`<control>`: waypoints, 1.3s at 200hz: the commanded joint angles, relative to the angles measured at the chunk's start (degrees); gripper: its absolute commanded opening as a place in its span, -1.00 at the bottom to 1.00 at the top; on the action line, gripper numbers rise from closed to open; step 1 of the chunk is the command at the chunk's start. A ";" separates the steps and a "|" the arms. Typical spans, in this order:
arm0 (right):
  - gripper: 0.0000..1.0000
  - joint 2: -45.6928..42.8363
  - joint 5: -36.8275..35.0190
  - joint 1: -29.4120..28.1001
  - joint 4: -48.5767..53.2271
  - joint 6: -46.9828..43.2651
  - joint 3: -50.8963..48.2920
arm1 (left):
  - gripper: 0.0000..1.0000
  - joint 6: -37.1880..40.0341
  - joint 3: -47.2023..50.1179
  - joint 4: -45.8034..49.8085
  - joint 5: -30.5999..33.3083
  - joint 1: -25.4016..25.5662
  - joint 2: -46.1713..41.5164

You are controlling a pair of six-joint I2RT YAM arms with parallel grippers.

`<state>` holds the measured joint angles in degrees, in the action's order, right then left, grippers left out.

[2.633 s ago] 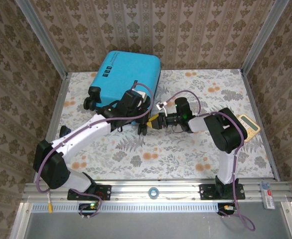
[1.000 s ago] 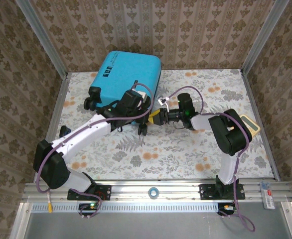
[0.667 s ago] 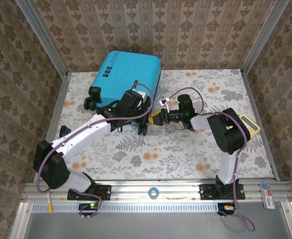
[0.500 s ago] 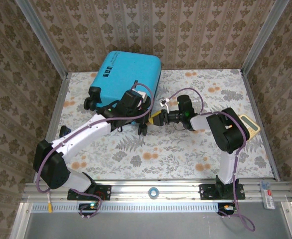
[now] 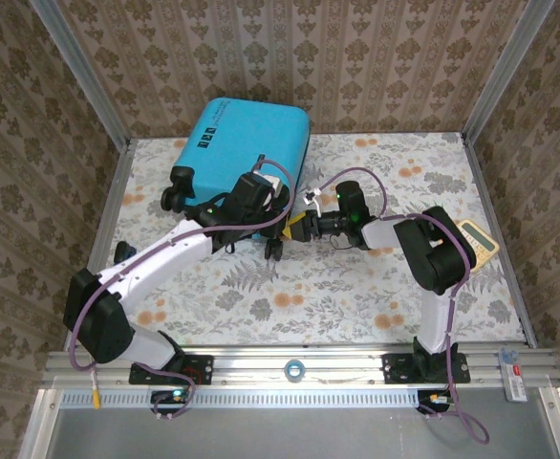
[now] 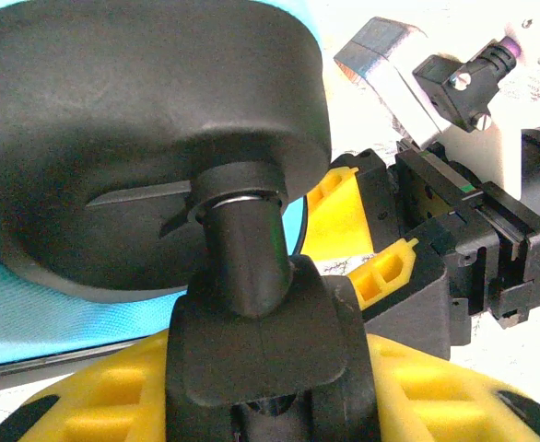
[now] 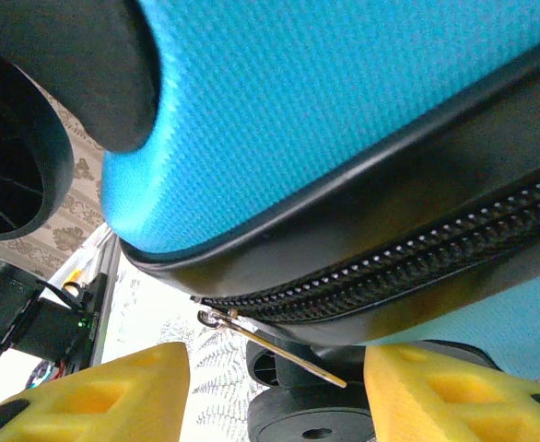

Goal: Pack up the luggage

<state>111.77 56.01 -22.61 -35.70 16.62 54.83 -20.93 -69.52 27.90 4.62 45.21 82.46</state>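
The luggage, a turquoise hard-shell suitcase, lies shut and flat at the back left of the table. My left gripper is shut on the black fork of its near right wheel, with a yellow finger on each side. My right gripper stands open at that same corner. In the right wrist view a thin metal zipper pull hangs from the black zipper, between the two yellow fingers and touching neither. Another black wheel sits just below it.
A beige calculator lies at the table's right edge, behind the right arm. A small ring and a white tag rest on the front rail. Patterned walls close in the table on three sides.
My right gripper has crept slightly left toward the suitcase's corner. The left arm and the suitcase have stayed still.
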 commanded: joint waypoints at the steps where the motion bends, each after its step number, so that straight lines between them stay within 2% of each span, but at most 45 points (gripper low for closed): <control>1: 0.03 -1.50 1.73 -0.60 0.45 -1.25 0.99 | -1.00 5.18 -2.16 -6.02 -7.26 1.14 -3.50; 55: -0.09 -3.04 -0.76 -1.06 1.43 -0.84 0.37 | -1.00 5.24 -2.29 -6.12 -7.68 1.20 -3.13; 130: -0.53 -3.68 -10.88 -1.34 1.42 3.84 -0.19 | -1.00 5.33 -2.20 -6.16 -7.79 1.21 -3.05; 160: -0.67 -5.39 -12.91 -1.38 2.32 3.94 -0.82 | -1.00 5.39 -2.12 -6.19 -7.74 1.21 -2.96; 220: -0.66 -8.77 -17.93 -2.64 10.03 0.48 0.56 | -1.00 5.53 -2.21 -6.12 -8.10 1.28 -2.65; 235: -0.56 -9.11 -19.15 -2.77 11.07 0.43 0.89 | -1.00 5.48 -2.20 -6.15 -8.22 1.24 -2.65; 260: -0.54 -9.76 -20.19 -2.80 11.43 0.21 0.85 | -1.00 5.37 -2.03 -6.19 -8.16 1.24 -2.73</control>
<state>104.79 39.70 -25.67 -24.27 17.87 53.91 -20.75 -69.52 27.83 4.32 45.21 82.46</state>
